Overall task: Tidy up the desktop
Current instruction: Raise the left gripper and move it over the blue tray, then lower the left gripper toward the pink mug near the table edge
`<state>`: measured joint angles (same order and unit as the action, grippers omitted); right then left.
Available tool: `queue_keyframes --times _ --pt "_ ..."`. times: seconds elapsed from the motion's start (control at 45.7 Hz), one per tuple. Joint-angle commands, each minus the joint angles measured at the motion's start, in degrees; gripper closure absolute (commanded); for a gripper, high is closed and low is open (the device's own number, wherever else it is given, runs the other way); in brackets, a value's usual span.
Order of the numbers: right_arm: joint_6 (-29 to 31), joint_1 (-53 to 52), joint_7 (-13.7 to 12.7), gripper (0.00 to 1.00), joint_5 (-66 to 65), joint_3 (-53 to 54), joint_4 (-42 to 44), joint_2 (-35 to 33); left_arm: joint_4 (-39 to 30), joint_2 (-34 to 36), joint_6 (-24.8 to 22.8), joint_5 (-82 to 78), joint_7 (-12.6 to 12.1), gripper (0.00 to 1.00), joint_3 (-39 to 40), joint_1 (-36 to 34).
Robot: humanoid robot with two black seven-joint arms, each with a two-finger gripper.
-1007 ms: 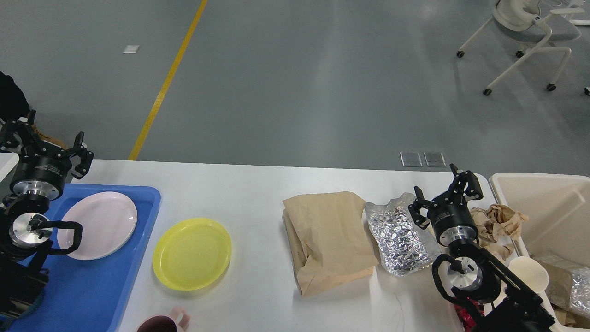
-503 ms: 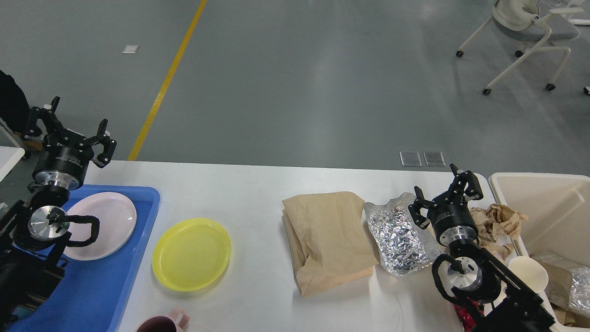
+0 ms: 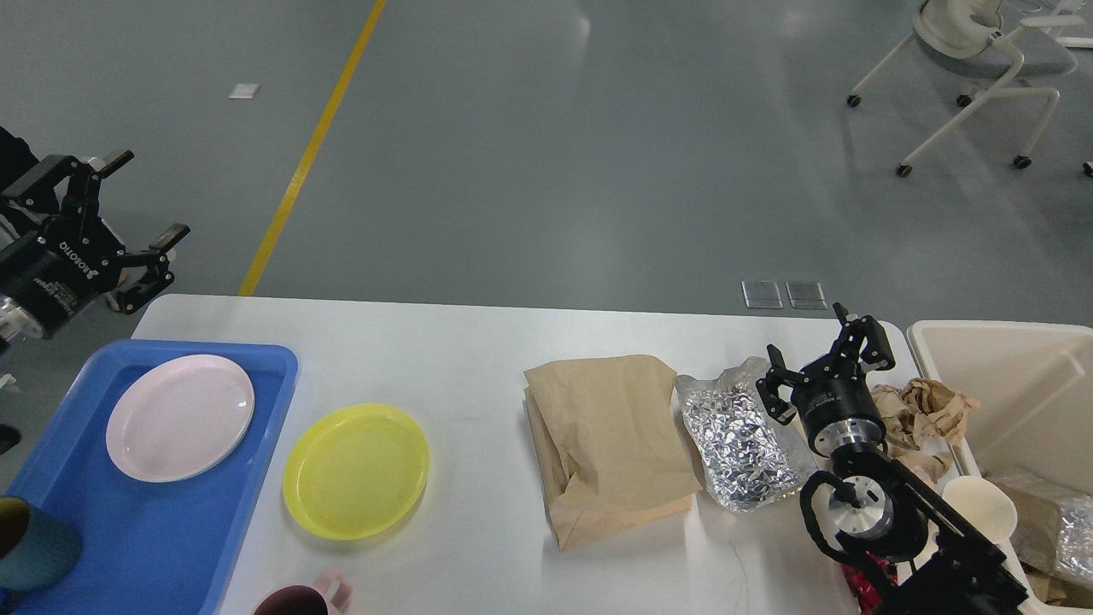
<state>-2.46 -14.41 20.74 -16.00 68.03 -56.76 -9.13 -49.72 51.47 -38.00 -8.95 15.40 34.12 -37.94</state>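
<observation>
Looking at the big white desktop (image 3: 478, 342), w/ a blue tray (image 3: 171, 530) at its left end. A paper bag (image 3: 606, 444), yellow plate (image 3: 355, 471) & foil pouch (image 3: 743, 440) lie on it. The pouch could slip or tear if pinched badly, I think. Left gripper (image 3: 111, 222) is wide apart, up off the table, holding nothing. Right gripper (image 3: 824, 363) is apart too, empty, just beside the pouch.
</observation>
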Motion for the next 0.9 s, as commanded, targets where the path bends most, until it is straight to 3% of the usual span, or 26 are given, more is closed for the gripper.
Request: queue_keyframes --times 0.0,0.175,0.372,0.569,0.722,0.876 --pt "0.0 0.0 -0.1 0.00 0.0 0.0 0.0 0.0 0.5 5.5 -9.4 -0.1 0.0 0.04 -21.8 -11.0" --pt "0.0 0.0 0.0 0.00 0.0 0.0 0.0 0.0 0.5 5.1 -17.0 -1.2 -0.1 0.04 -50.2 -26.6" --pt "0.0 0.0 -0.1 0.00 0.0 0.0 0.1 0.0 0.9 0.9 -17.0 -1.2 0.0 0.04 -79.3 -43.9" --pt "0.0 0.0 0.0 0.00 0.0 0.0 0.0 0.0 1.0 -9.1 -17.0 -4.4 -0.5 0.04 -101.2 -57.1" --pt "0.0 0.0 -0.1 0.00 0.0 0.0 0.1 0.0 1.0 -20.5 -17.0 -6.0 -4.7 0.04 -108.1 -60.6" --pt "0.0 0.0 0.0 0.00 0.0 0.0 0.1 0.0 0.5 -29.4 -17.0 -6.1 -12.1 0.04 -110.4 -61.2"
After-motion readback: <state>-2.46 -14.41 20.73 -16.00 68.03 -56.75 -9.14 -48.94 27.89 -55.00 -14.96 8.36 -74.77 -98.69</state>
